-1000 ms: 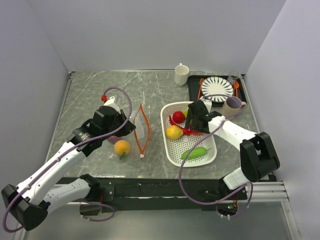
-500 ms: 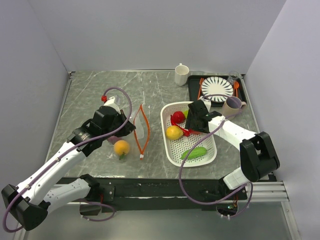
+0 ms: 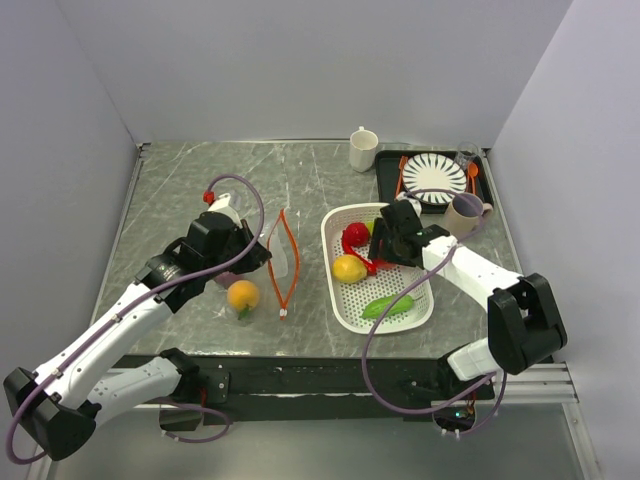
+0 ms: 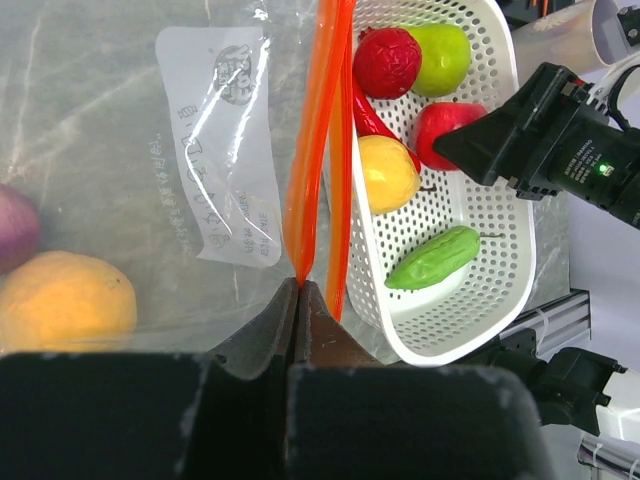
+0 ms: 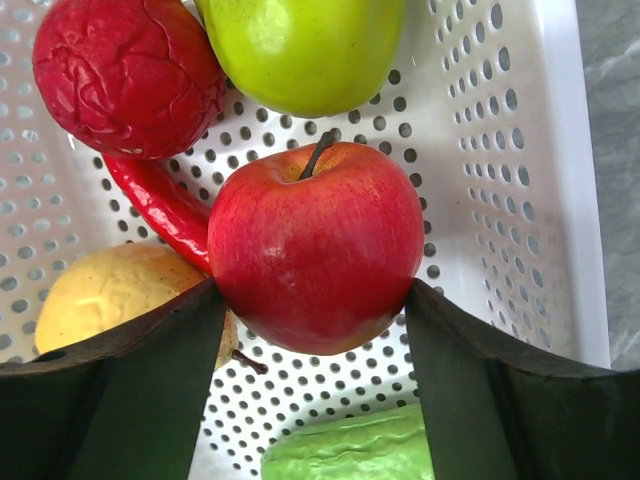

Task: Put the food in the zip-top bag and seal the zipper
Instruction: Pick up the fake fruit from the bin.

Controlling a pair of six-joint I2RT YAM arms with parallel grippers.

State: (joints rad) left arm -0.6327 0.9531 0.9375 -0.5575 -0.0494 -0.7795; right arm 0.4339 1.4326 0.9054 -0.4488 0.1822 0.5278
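The basket [image 5: 560, 150] is white, dotted with holes. In the right wrist view a red apple [image 5: 315, 245] sits central, a green apple [image 5: 300, 45] at twelve o'clock, a yellow fruit [image 5: 110, 295] at eight. The zipper [image 4: 318, 130] is orange-red.

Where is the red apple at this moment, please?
In the right wrist view, the red apple sits between the right tool's fingers in the white basket, just below the green apple and beside the red chilli.

The bag [image 4: 120, 150] is clear, crinkly plastic; the apple [image 5: 315, 245] shines smooth and glossy; the basket [image 5: 500, 150] is white perforated plastic.
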